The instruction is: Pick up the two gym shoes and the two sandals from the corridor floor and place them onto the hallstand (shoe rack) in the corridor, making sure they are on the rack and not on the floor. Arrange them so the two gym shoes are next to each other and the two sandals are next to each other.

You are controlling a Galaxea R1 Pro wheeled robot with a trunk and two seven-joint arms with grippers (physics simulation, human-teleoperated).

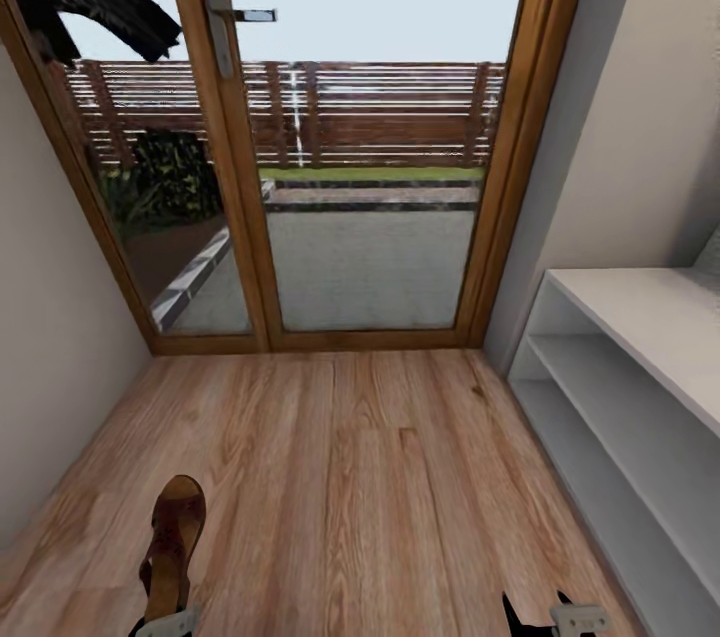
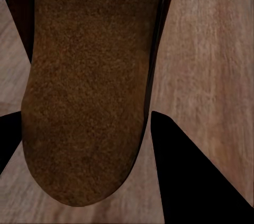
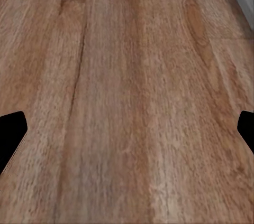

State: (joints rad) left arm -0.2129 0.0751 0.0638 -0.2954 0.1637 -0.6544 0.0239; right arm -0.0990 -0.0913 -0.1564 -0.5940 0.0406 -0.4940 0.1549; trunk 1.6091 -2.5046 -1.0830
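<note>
A brown sandal with a tan footbed stands up from my left gripper at the lower left of the head view, above the corridor floor. The left wrist view has the sandal's rough brown sole held between the two dark fingers of the left gripper, which is shut on it. My right gripper hangs low at the right, near the hallstand. Its fingertips sit far apart over bare planks, so it is open. The gym shoes are out of view.
The pale hallstand runs along the right wall, with a bench top and two open shelves below it. A glass door in a wooden frame closes the far end of the corridor. A plain wall borders the left side.
</note>
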